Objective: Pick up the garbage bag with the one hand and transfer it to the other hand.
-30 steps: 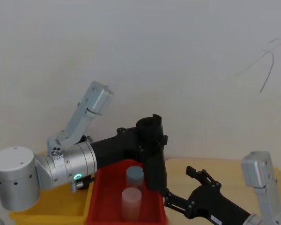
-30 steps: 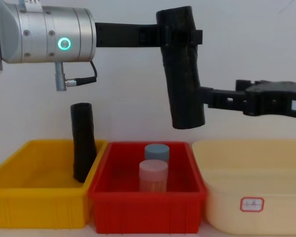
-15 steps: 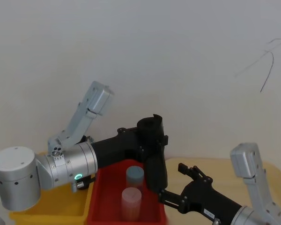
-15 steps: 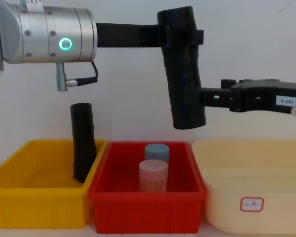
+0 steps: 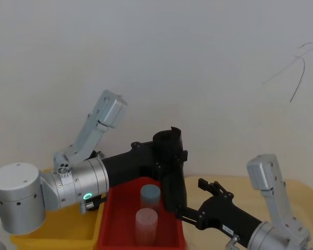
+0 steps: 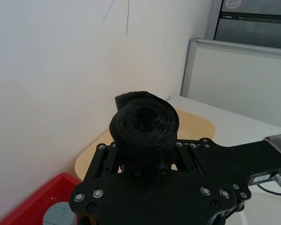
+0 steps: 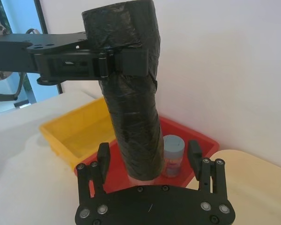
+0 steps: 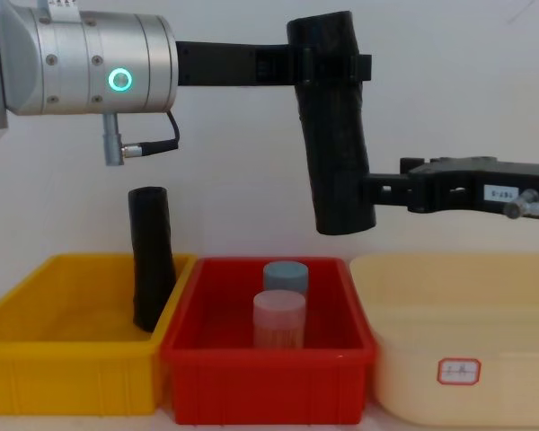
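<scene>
Black plastic, tightly rolled: the garbage bag [image 8: 335,135] hangs in mid-air above the red bin [image 8: 265,377], near upright w/ its lower end tilted a little toward the robot's right. The left gripper [image 8: 331,67], on the green-lit wrist, is pinched around the roll near its top. In the left wrist view the roll's spiralled end pokes up btwn the clamped fingers.

The right gripper [image 8: 370,192] reaches in from the robot's right, level w/ the bag's lower part. Its fingers [image 7: 103,159] are spread wide, one on each side of the roll. In the right wrist view a gap shows btwn each finger & the plastic.

Below, the red bin holds 2 jars: a blue-grey-lidded jar [image 8: 285,272] behind & a pale pink jar [image 8: 279,319] in front, close together. The bag's bottom end hangs well clear of both. The yellow bin [image 8: 67,373], on the robot's left, holds a second, slimmer black roll [image 8: 151,260] standing on end at the side nearest the red bin. The cream bin [image 8: 521,359] sits on the robot's right w/ a small red-edged label [image 8: 458,370] on its front.
</scene>
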Controlling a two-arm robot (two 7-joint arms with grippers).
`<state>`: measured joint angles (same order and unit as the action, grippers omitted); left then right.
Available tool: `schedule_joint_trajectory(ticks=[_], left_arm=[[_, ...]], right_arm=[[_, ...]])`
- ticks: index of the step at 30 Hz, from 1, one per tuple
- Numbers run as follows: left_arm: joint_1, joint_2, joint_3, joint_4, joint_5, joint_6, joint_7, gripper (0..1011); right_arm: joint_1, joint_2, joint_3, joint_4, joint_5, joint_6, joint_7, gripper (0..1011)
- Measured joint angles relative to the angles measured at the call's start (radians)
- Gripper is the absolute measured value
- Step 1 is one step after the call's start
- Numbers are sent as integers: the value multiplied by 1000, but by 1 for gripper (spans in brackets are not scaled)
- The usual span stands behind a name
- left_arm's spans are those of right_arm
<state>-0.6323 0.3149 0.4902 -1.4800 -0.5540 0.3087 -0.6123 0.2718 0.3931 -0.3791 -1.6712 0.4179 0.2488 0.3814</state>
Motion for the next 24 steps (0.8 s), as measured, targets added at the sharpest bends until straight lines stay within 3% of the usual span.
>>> schedule_joint_trajectory(ticks=[24], left_arm=[[0,0,0,0,0,0,0,448]], right_arm=[[111,-49,-60,126,-2,-37,21,1001]])
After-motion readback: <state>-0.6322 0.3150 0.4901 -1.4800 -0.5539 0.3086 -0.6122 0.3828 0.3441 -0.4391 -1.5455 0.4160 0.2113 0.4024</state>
